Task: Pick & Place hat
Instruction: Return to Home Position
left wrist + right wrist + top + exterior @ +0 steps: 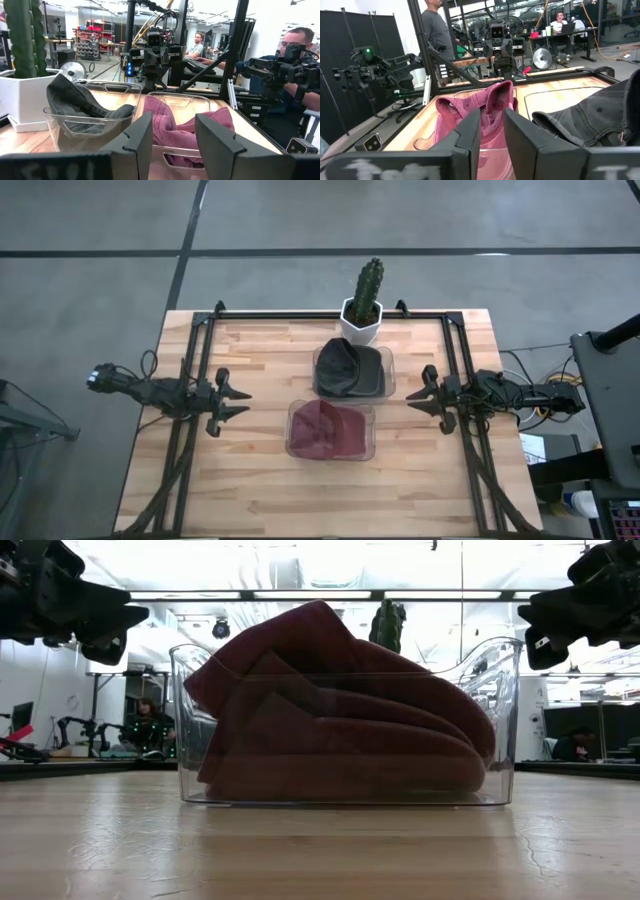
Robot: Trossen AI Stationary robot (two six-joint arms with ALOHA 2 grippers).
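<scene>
Both claws hung empty with fingers parted, the left gripper (238, 402) and right gripper (420, 395) flanking the near clear bin (505, 690) where the red caps (328, 430) lay heaped above its rim, so a careless retreat could jolt one out.

Free tabletop (260, 480) around bins (292, 430) and cactus (368, 285)

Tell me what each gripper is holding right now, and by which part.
Nothing is held. The left gripper and the right gripper both hang open and empty. The red fabric caps lie loose in the clear plastic bin.
</scene>
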